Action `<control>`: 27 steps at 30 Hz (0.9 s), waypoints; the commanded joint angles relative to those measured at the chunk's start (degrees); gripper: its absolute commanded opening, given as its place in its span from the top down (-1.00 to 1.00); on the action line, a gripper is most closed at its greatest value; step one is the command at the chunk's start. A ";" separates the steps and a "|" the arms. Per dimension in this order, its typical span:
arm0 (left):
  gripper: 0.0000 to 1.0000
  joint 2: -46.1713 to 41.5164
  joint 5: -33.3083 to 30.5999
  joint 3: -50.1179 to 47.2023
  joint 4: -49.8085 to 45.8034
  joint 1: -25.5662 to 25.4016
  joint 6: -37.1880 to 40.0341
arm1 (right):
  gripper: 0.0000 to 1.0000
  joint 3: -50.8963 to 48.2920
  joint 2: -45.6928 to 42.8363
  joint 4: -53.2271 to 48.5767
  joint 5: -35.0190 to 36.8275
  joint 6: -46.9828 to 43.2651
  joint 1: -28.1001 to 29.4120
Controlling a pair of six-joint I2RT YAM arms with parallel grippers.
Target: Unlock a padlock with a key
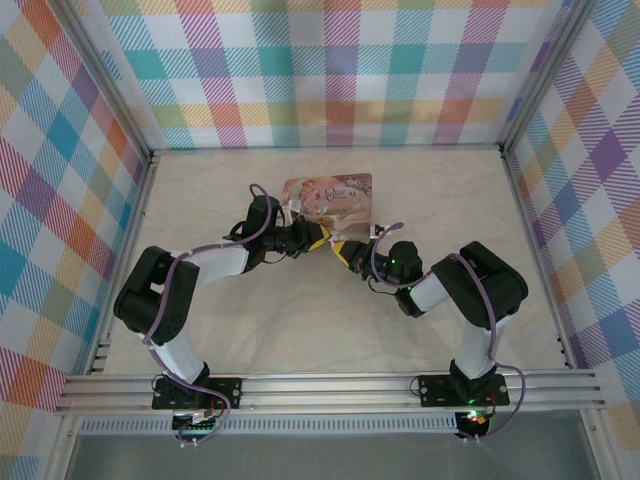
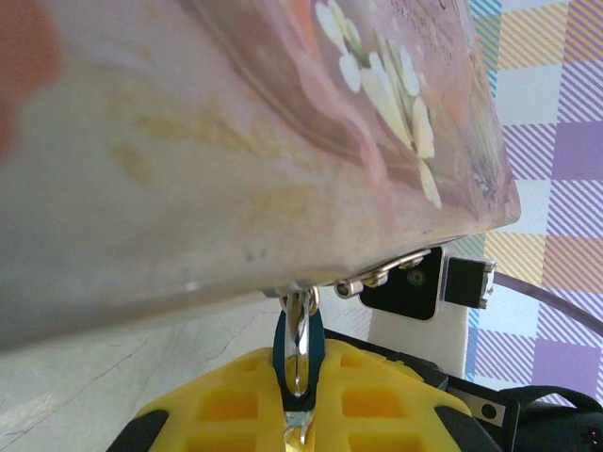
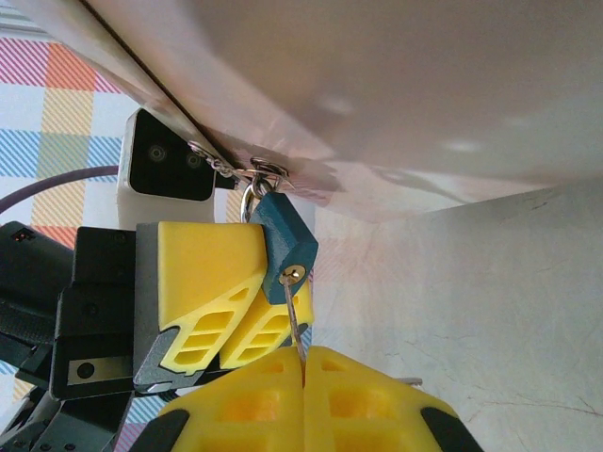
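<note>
The padlock (image 3: 285, 247) is seen hanging from the hasp of the pink tin (image 1: 328, 194), clamped between the fingers of the left end effector (image 2: 300, 372). The key (image 3: 296, 320) is seated in its keyhole and pinched by the right end effector (image 3: 303, 365). The tin's contents are hidden.

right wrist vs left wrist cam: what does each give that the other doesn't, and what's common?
Right wrist: the key seated in the keyhole of the padlock, its lower end pinched in the shut right end effector.
Left wrist: the flowered, illustrated face of the tin, and the padlock edge-on, with its keyhole out of sight.
Both: the padlock hanging from the tin's hasp, with the left end effector clamped on its body.
</note>
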 commanded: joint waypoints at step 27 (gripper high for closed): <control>0.80 -2.90 3.15 -0.46 4.17 -0.50 -1.19 | 1.00 1.20 -0.29 3.30 -1.96 -0.24 0.36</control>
